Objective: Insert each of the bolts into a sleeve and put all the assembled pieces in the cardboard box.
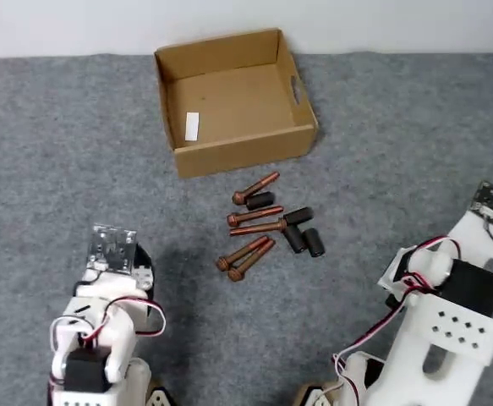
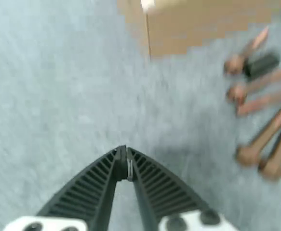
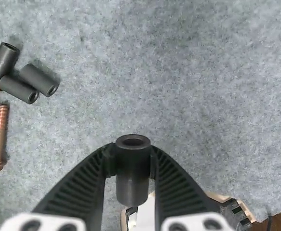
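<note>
The grey carpeted table (image 1: 415, 118) spans the whole high view, with the cardboard box (image 1: 244, 152) at upper centre, open and holding no assembled pieces. The left arm (image 1: 102, 321) sits at the lower left of that view and the right arm (image 1: 440, 313) at the lower right.

The left gripper (image 2: 126, 161) has its fingers pressed together on nothing and hangs over bare carpet. The right gripper (image 3: 132, 153) pinches a black sleeve (image 3: 132, 168). The sleeve's long axis runs along the fingers, and one open bore shows at the tips.

Five copper bolts (image 1: 254, 222) lie loose in the middle of the high view, just below the box, with four loose sleeves (image 1: 301, 230) beside them on the right.

The next move probably turns on bringing a bolt to the held sleeve, so the empty left gripper looks like the one to fetch it. From the left arm the bolts lie to the right and slightly up in the high view. The nearest two (image 1: 246, 255) lie side by side. Their long axes run diagonally, heads towards the lower left and threaded ends towards the upper right, so their heads face the left arm. The right arm is about as far off on the other side.
</note>
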Robot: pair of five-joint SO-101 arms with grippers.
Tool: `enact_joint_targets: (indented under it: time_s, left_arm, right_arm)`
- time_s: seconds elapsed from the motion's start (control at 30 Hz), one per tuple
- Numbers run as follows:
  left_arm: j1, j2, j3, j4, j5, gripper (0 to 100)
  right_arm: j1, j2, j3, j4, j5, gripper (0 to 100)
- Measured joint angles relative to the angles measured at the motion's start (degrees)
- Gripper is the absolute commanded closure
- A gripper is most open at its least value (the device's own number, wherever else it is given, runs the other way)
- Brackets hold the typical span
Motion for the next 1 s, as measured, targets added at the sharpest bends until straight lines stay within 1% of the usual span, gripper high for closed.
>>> enact_joint_targets:
  time_s: [0.13, 0.27, 0.37, 0.5, 0.57, 0.7, 0.77, 0.83, 0.93, 1.0]
  left_arm:
    - [0.0, 9.2, -8.6, 0.0, -1.1, 99]
    - [0.0, 25.1, -20.9, 0.2, -1.3, 99]
    - [1.1, 39.6, -31.0, 2.5, -1.5, 99]
    - [5.2, 56.2, -42.1, 7.6, -1.9, 99]
    - [8.2, 62.2, -45.6, 8.9, -5.2, 99]
    - [16.1, 70.7, -50.5, 9.3, -16.4, 99]
    - [20.1, 74.0, -52.0, 9.3, -20.3, 97]
    - [23.4, 77.3, -53.5, 9.2, -22.7, 92]
    - [26.7, 83.4, -56.6, 8.8, -25.0, 83]
    - [28.1, 88.1, -59.8, 8.8, -26.2, 80]
  right_arm:
    - [0.0, 0.0, 0.0, 0.0, 0.0, 99.0]
    - [0.0, -0.1, 0.0, 0.0, 0.0, 99.0]
    - [0.0, -0.5, 0.0, 0.0, 0.0, 99.0]
    - [0.0, -0.5, 0.0, 0.0, 0.0, 99.0]
    - [0.0, -0.5, 0.0, 0.0, 0.0, 99.0]
    - [0.0, -0.5, 0.0, 0.0, 0.0, 99.0]
    - [0.0, -0.5, 0.0, 0.0, 0.0, 99.0]
    - [0.0, -0.5, 0.0, 0.0, 0.0, 99.0]
    - [0.0, -0.5, 0.0, 0.0, 0.0, 99.0]
    - [0.0, -0.5, 0.0, 0.0, 0.0, 99.0]
